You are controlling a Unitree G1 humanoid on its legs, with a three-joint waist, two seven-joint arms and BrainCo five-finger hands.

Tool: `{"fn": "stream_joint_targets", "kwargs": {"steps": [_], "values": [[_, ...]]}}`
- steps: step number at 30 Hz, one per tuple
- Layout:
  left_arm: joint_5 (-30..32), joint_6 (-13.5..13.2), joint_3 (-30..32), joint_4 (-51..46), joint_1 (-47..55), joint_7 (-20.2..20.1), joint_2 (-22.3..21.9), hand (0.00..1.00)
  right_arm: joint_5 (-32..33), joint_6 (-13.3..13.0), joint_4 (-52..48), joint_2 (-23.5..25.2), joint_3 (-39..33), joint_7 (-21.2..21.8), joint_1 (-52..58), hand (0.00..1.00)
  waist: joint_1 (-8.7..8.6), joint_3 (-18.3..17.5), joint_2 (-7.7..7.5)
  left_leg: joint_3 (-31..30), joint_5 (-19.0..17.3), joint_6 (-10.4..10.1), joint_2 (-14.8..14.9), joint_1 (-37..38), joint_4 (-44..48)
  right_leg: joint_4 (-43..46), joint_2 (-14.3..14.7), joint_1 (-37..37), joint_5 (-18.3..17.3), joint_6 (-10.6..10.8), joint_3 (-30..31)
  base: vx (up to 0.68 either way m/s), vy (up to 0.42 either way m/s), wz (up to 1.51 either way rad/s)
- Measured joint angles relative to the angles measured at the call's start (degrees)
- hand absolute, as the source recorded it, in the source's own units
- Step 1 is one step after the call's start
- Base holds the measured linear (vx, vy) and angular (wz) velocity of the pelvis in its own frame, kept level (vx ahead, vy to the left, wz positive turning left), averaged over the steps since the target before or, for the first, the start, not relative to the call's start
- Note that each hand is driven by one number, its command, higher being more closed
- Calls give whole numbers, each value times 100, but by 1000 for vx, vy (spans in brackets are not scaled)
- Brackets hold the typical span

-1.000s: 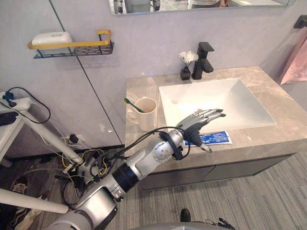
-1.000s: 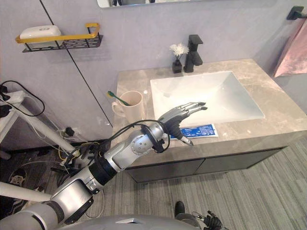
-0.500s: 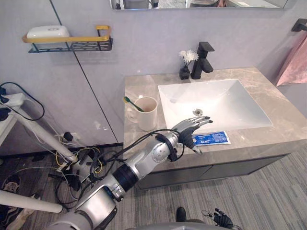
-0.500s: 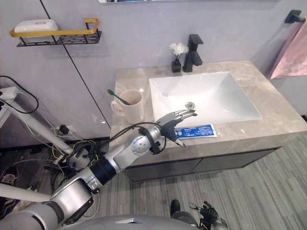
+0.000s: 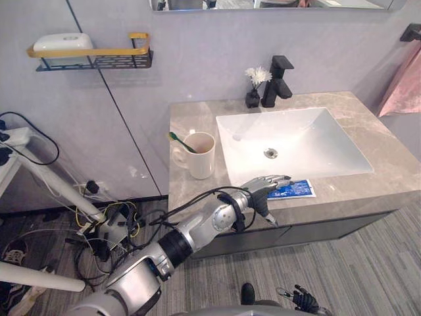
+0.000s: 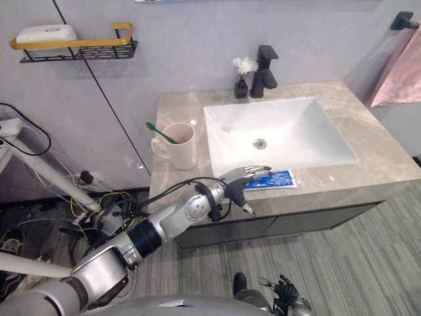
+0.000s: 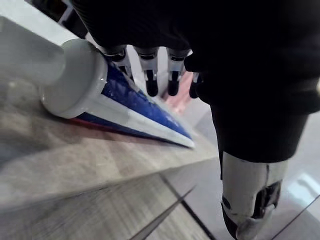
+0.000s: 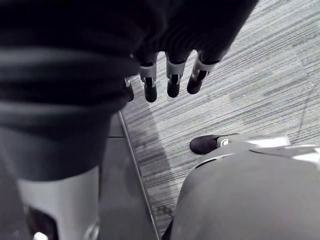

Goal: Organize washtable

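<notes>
The toothpaste tube is lying flat on the counter's front strip, just in front of the sink; it is a soft blue-and-white tube, tapering to a thin crimped end, with a round white cap that is pointing toward the left hand; the left hand is hovering over the cap end with its fingers reaching straight out along the tube and the thumb standing apart, gripping nothing, and whether the fingers are touching the tube I cannot tell; the sink is showing as a white rectangular basin sunk into a smooth, veined, stone-look counter; left of the sink a cream mug is standing upright with a green-handled toothbrush leaning in it; behind the sink an angular black faucet is rising beside a small dark vase of white flowers; the right hand is hanging over grey striped flooring, fingers loose and holding nothing.
</notes>
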Motion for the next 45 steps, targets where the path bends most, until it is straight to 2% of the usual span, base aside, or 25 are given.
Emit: {"fn": "stream_joint_targets", "kwargs": {"steps": [14, 15, 28, 37, 45], "values": [[0, -28, 20, 185, -24, 120, -133, 0, 6, 0, 0, -1, 14, -15, -3, 0, -8, 6, -3, 62, -1, -4, 0, 4, -51, -2, 7, -1, -1, 1, 34, -2, 1, -1], [0, -30, 19, 185, -24, 121, -144, 100, 5, 0, 0, -1, 15, -15, -4, 0, -8, 7, -3, 69, -1, -4, 1, 8, -59, -2, 8, -3, -1, 1, 37, 2, 4, -4], [12, -50, 53, 491, -242, 290, -332, 100, 42, 1, 0, 5, 17, -19, -92, 0, -80, 35, 2, 76, -2, -6, 1, 49, -84, -2, 14, -20, -20, 1, 39, 0, 0, 0], [630, -228, -6, 749, -429, 364, -508, 100, 49, 2, 0, 16, 18, -35, -138, 0, -114, 55, -7, 82, -8, -16, 5, 47, -91, -2, 20, -22, -33, -2, 42, 0, 0, 0], [924, -288, -36, 964, -566, 551, -616, 100, 51, 2, 0, 34, 17, -87, -252, 0, -111, 155, 0, 125, -13, -23, 9, 47, -102, -2, 31, -16, -34, -3, 81, -5, 1, -2]]}}
